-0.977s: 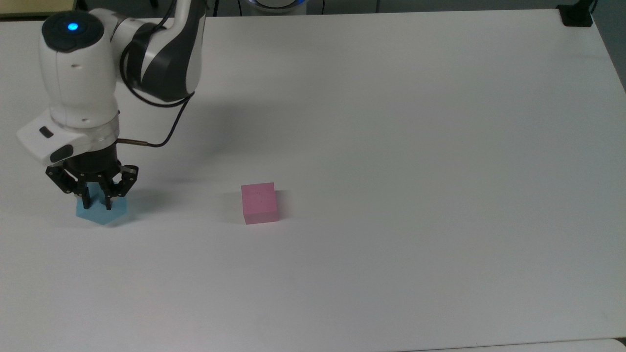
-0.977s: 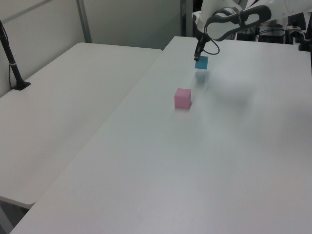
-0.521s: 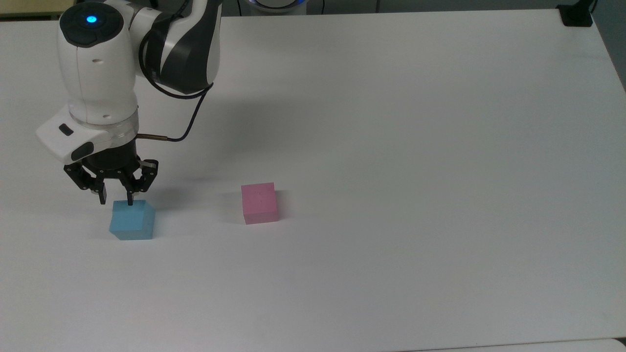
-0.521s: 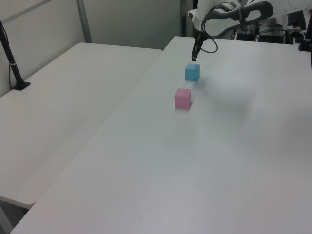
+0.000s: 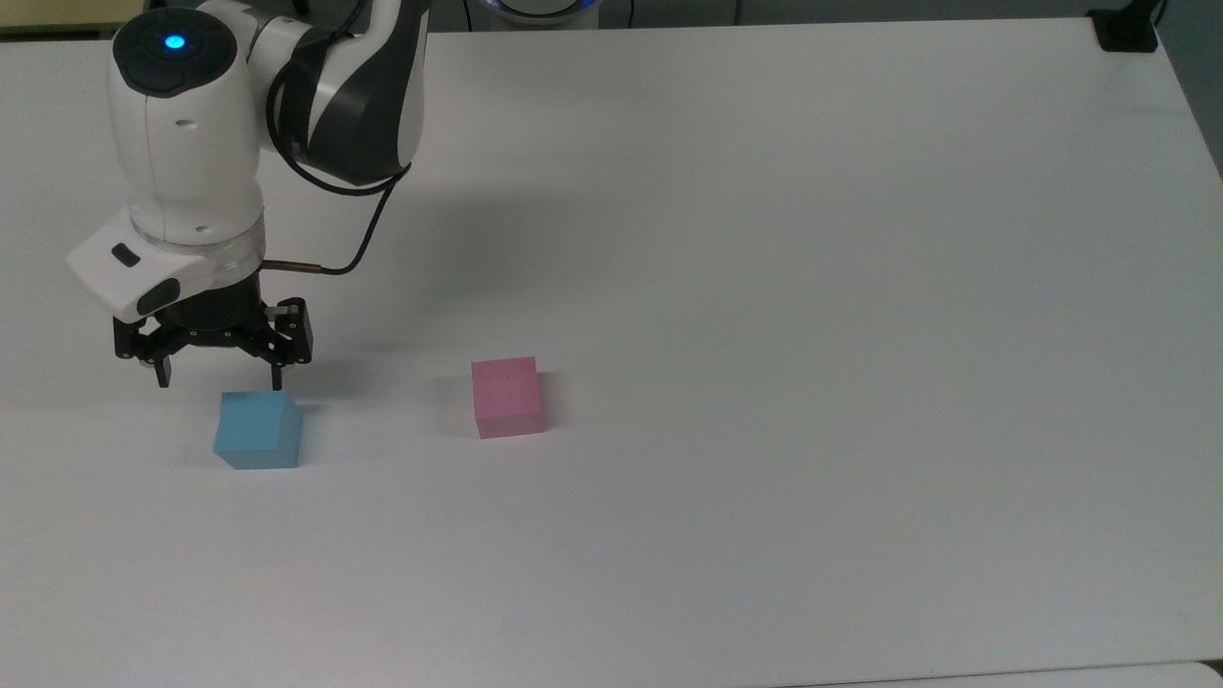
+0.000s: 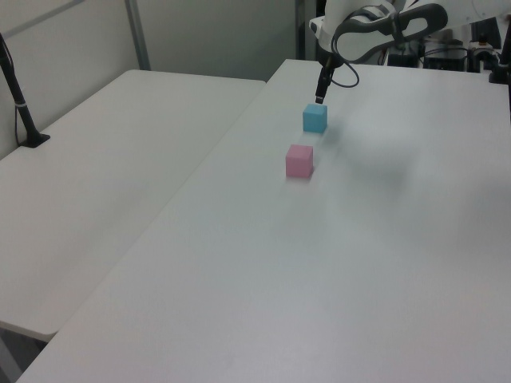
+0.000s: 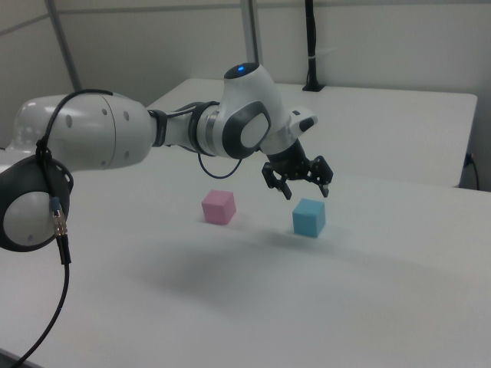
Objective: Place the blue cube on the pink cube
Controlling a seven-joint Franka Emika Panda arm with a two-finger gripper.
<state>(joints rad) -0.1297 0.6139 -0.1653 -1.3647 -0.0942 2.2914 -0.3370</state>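
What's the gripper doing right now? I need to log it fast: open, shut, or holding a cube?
Gripper: open, holding nothing, poised just above the blue cube, which sits on the table apart from the pink cube.

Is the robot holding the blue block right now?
No, the blue cube sits on the white table, and the open gripper hangs just above it without touching.

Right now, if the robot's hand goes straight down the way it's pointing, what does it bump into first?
Probably the blue cube. The open hand hangs just above it, pointing down. In the top view it seems a bit off to one side, so one finger might meet the white table instead.
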